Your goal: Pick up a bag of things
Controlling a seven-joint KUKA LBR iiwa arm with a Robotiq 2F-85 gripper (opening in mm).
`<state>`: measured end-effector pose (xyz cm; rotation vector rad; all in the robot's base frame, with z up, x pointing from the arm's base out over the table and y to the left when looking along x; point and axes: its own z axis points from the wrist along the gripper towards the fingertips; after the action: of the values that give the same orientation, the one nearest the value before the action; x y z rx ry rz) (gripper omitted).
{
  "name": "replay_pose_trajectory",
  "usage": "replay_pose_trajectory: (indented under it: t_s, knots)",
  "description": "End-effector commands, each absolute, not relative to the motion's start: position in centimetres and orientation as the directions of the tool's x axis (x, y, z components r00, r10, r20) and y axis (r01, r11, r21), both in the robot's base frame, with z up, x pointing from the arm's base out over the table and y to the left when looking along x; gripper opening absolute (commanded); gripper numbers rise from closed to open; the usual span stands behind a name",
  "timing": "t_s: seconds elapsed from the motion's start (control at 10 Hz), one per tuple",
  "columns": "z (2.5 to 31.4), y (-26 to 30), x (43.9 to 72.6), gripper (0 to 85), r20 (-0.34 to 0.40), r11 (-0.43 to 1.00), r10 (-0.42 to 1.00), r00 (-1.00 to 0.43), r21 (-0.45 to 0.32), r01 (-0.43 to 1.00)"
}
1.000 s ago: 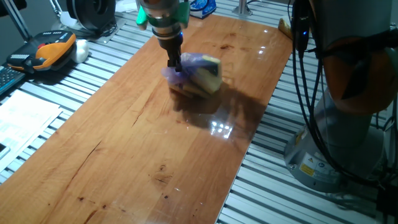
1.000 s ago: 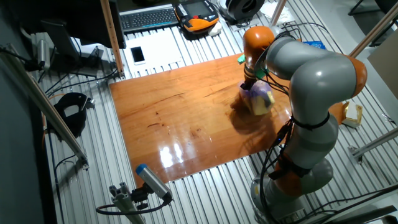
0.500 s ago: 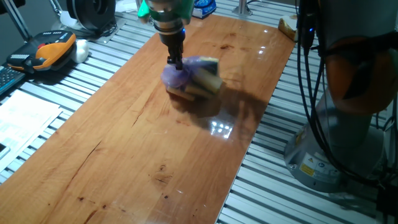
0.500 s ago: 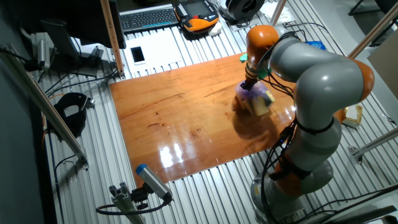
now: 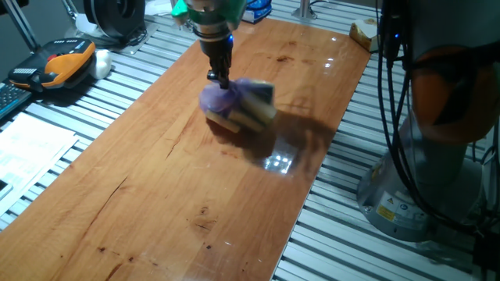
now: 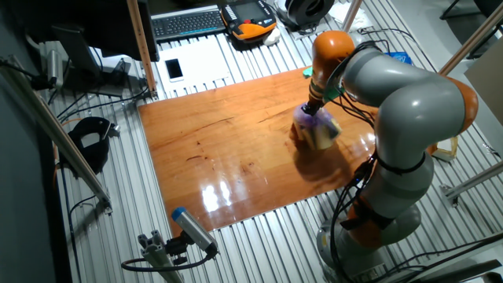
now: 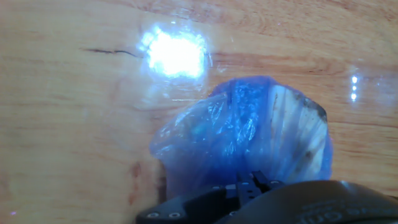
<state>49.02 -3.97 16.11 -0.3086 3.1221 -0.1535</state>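
Observation:
The bag of things (image 5: 237, 104) is a crinkly lilac-purple plastic bag with a tan block inside. It hangs from my gripper (image 5: 221, 79), whose fingers are shut on the bag's gathered top. The bag looks tilted and just above the wooden table (image 5: 156, 179), with a dark shadow to its right. In the other fixed view the gripper (image 6: 312, 111) holds the bag (image 6: 318, 127) near the table's far right side. In the hand view the bag (image 7: 249, 134) fills the lower middle, directly under the gripper (image 7: 255, 182).
An orange-and-black handheld unit (image 5: 66, 62) lies left of the table. A blue-and-white packet (image 5: 256, 8) and a bare tan lump (image 5: 363, 31) sit by the far end. The robot's base and cables (image 5: 422, 156) stand on the right. A keyboard (image 6: 189, 22) and a phone (image 6: 174, 69) lie beyond the table.
The gripper has moved a little up with the bag held in it. The bag has swung and risen slightly off the wood.

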Motion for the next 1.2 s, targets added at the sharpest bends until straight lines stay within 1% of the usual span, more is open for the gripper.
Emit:
replay_pose_trajectory:
  t_s: [0.0, 0.1, 0.3, 0.5, 0.6, 0.8, 0.9, 1.0, 1.1]
  knots:
    - [16.07, -3.91, 49.12, 0.0, 0.006, 0.976, -0.194, -0.981, -0.103, -0.194]
    - [16.07, -3.91, 49.12, 0.0, 0.005, 0.973, -0.202, -0.979, -0.116, -0.201]
    - [16.07, -3.91, 49.12, 0.0, -0.029, 0.973, -0.188, -0.982, -0.145, -0.182]
    - [16.07, -3.91, 49.12, 0.0, -0.046, 0.978, -0.155, -0.987, -0.150, -0.147]
    - [16.07, -3.91, 49.12, 0.0, -0.054, 0.983, -0.135, -0.989, -0.136, -0.127]
    - [16.07, -3.91, 49.12, 0.0, -0.077, 0.995, -0.064, -0.995, -0.076, -0.058]
    - [16.07, -3.91, 49.12, 0.0, -0.069, 0.997, -0.040, -0.997, -0.065, -0.036]
    - [16.07, -3.91, 49.12, 0.0, -0.005, 0.998, -0.028, -1.000, -0.055, -0.028]
    - [16.07, -3.91, 49.12, 0.0, 0.063, 0.999, -0.045, -0.997, -0.020, -0.046]
